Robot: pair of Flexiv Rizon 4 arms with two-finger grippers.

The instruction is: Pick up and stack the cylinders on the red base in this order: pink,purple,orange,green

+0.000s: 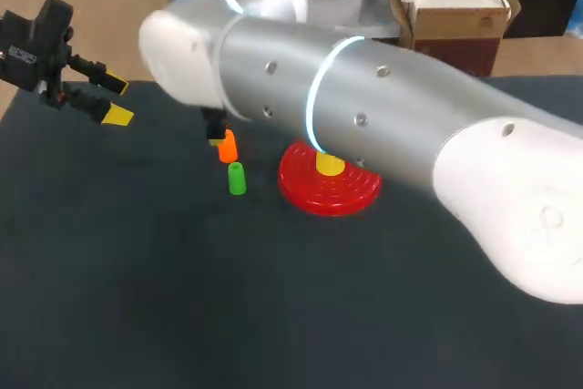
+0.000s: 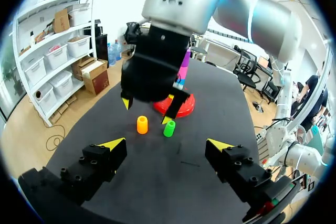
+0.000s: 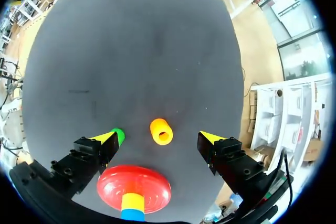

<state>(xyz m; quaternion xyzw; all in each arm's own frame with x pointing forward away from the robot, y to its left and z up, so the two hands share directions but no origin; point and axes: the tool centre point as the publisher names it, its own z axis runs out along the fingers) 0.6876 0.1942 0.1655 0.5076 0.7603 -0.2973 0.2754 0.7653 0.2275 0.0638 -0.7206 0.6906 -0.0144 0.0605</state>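
Observation:
The orange cylinder [image 3: 161,131] stands on the dark table under my right gripper [image 3: 159,137], which hangs open above it with a finger on either side, not touching. The green cylinder [image 3: 118,136] stands beside it, partly behind one finger. The red base [image 3: 134,187] lies close by, with a yellow post [image 3: 133,201] rising from it. In the left wrist view a pink and purple stack [image 2: 184,69] shows on the red base [image 2: 184,109], behind my right gripper [image 2: 147,111]. My left gripper [image 2: 167,145] is open and empty, high at the table's far left [image 1: 109,102].
My right arm [image 1: 364,107] crosses the table from the right and hides most of the base [image 1: 330,189] and the stack in the head view. Orange [image 1: 228,148] and green [image 1: 237,179] cylinders stand left of the base.

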